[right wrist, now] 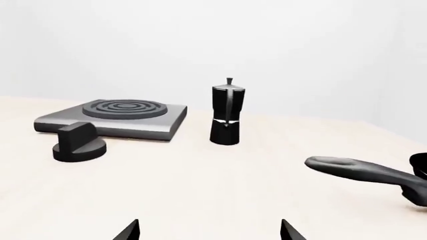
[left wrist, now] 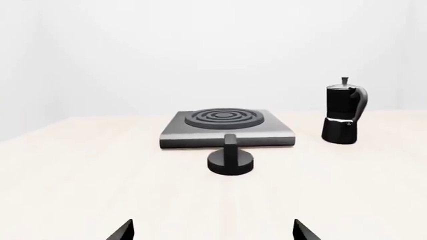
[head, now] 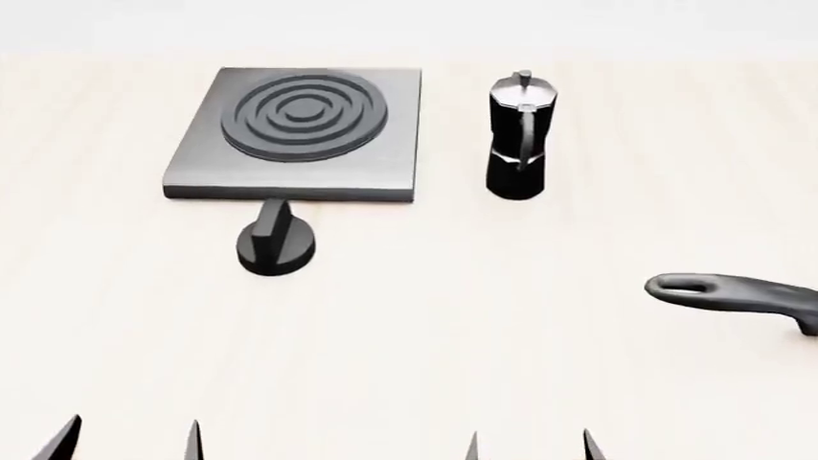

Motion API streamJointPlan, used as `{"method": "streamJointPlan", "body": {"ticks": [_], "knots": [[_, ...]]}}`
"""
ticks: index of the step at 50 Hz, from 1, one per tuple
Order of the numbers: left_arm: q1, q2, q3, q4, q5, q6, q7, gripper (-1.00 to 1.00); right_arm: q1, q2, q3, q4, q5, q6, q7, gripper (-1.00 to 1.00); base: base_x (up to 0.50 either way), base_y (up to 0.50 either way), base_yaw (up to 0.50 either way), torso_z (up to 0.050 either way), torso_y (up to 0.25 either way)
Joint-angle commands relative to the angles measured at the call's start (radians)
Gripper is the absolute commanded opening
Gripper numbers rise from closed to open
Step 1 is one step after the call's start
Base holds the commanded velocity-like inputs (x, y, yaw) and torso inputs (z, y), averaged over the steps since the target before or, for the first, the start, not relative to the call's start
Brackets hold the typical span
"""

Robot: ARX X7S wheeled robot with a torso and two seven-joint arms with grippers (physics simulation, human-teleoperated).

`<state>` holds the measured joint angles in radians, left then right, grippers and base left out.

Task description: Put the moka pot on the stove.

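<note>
The moka pot [head: 518,139] stands upright on the table just right of the stove [head: 299,134], apart from it. It is black and faceted with a silver lid and knob. It also shows in the left wrist view [left wrist: 343,112] and the right wrist view [right wrist: 226,112]. The stove, a dark-grey slab with burner rings, shows in both wrist views too [left wrist: 227,127] [right wrist: 115,118]. My left gripper [head: 128,443] and right gripper [head: 530,448] are at the near edge, both open and empty, far from the pot. Only their fingertips show [left wrist: 123,231] [right wrist: 128,231].
A round black dial knob [head: 275,244] sits on the table in front of the stove, also seen in the wrist views [left wrist: 230,159] [right wrist: 79,143]. A long black pan handle [head: 735,292] reaches in from the right edge [right wrist: 363,171]. The pale wooden table [head: 422,364] stretches around.
</note>
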<state>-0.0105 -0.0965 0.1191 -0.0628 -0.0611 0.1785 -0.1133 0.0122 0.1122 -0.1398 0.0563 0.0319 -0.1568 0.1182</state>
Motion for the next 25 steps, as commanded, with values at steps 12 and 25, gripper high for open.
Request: {"method": "streamJointPlan", "body": {"ticks": [12, 25], "knots": [[-0.005, -0.022, 0.028, -0.015, -0.011, 0.041, -0.026, 1.0, 0.005, 0.019, -0.025, 0.016, 0.015, -0.044, 0.016, 1.0, 0.28, 0.0, 0.0, 0.0, 0.0], [-0.006, -0.035, 0.045, -0.004, -0.025, 0.011, -0.03, 1.0, 0.005, 0.025, -0.033, 0.008, 0.032, -0.023, 0.026, 1.0, 0.28, 0.0, 0.0, 0.0, 0.0]]}}
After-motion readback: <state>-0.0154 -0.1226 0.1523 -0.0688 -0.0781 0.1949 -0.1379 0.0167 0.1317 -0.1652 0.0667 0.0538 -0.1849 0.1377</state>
